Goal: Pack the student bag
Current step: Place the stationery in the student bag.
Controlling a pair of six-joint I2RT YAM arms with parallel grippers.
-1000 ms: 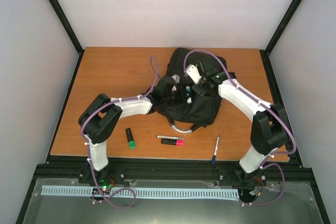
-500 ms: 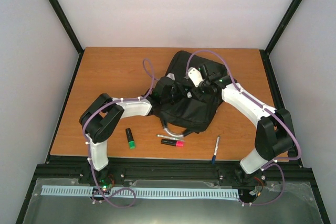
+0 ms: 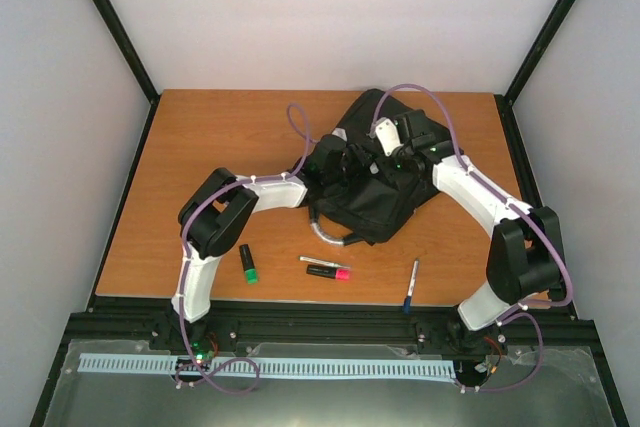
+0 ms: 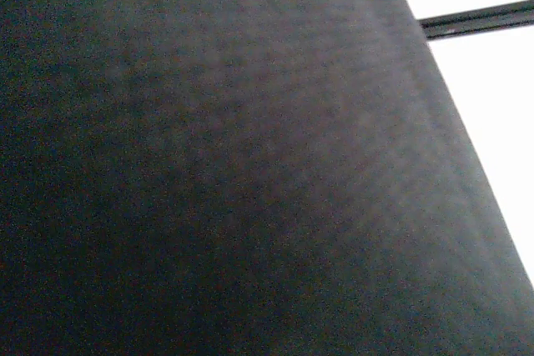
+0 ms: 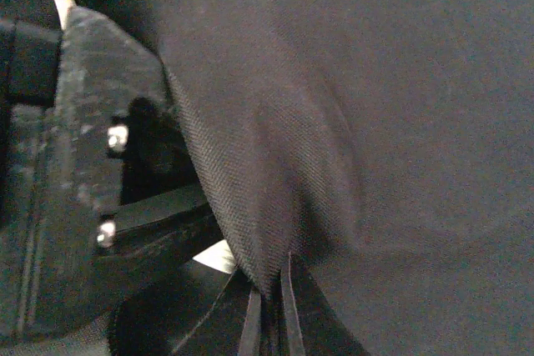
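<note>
The student bag (image 3: 385,197) is a large black fabric backpack lying at the back right of the wooden table, its grey loop handle (image 3: 326,234) pointing toward the arms. My right gripper (image 5: 271,293) is shut on a fold of the bag's black fabric (image 5: 250,164), pinched between its fingers; from above the right gripper (image 3: 388,159) sits over the bag's middle. My left gripper (image 3: 345,165) is pushed against the bag's middle. In the left wrist view black bag cloth (image 4: 209,164) fills the picture and hides the fingers.
Near the table's front edge lie a green highlighter (image 3: 248,264), a thin white pen (image 3: 322,262), a pink-and-black highlighter (image 3: 330,271) and a blue pen (image 3: 411,287). A black frame edges the table (image 3: 200,147).
The bag has shifted toward the back right, and the left gripper has moved with it. The left arm has stretched further forward.
</note>
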